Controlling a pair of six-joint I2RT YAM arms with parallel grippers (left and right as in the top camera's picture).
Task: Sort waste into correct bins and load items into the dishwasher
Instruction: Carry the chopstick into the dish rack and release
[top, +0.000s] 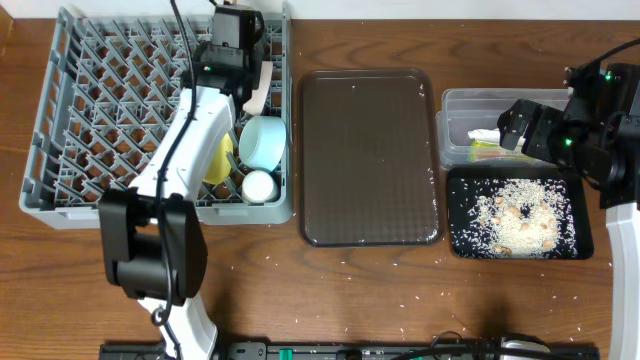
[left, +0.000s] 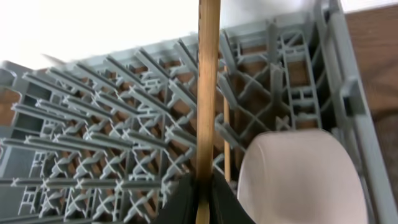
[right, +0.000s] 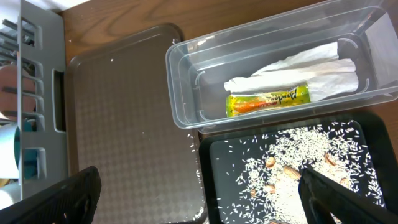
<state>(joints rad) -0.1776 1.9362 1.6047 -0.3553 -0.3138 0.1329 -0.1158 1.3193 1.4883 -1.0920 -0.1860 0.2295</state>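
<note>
While the left pincer pinches one wooden chopstick by its near end, the stick's long axis runs straight out from the fingers, its free end pointing over the grey dish rack.

Rack contents: light blue bowl, small white cup, yellow plate, white bowl.

Clear tub: napkin and green-and-yellow wrapper.

Black tray: rice with beige scraps.

Right pincer, spread wide, hangs above both bins. A brown tray lies between rack and bins on the desk.
</note>
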